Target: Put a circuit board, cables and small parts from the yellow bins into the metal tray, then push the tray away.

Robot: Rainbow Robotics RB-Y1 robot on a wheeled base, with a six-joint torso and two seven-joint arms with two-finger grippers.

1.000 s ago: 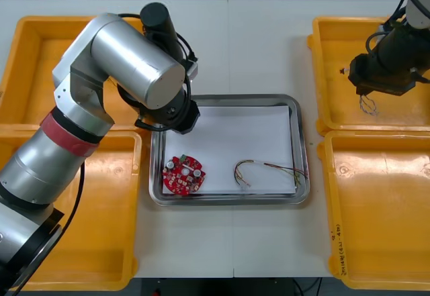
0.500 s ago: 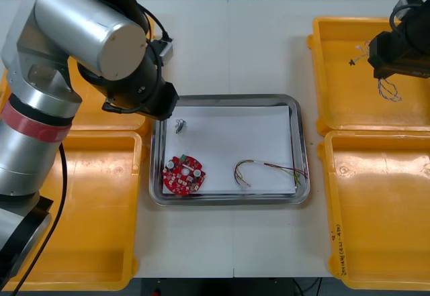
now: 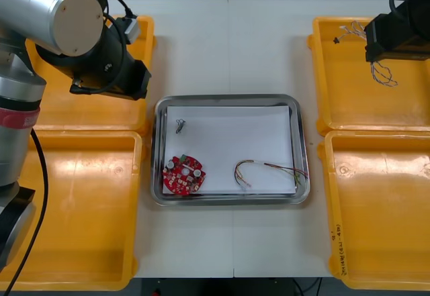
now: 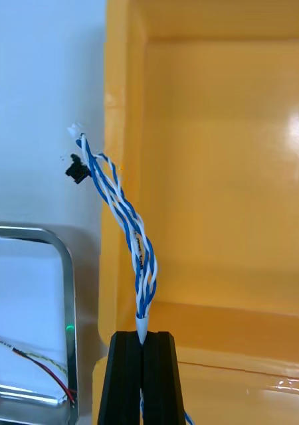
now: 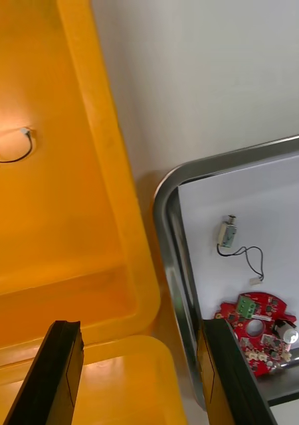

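We count four yellow bins [image 3: 376,202], one metal tray [image 3: 228,99] | left gripper [image 5: 139,327]: fingers apart over a bin corner, tray just beside it | in tray: one round red circuit board [image 3: 184,174], one small metal part [image 3: 179,126], one red and yellow cable [image 3: 269,170] | right gripper [image 4: 143,335]: clamped on one twisted blue and white cable [image 4: 126,219], which rises from its fingertips

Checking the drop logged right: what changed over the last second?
The left gripper, open, pulled back from the far left corner of the metal tray to over the far left bin, leaving a small metal part in the tray. The right gripper, shut on the blue and white cable, shifted toward the table's far edge above the far right bin. The circuit board and red and yellow cable unmoved.
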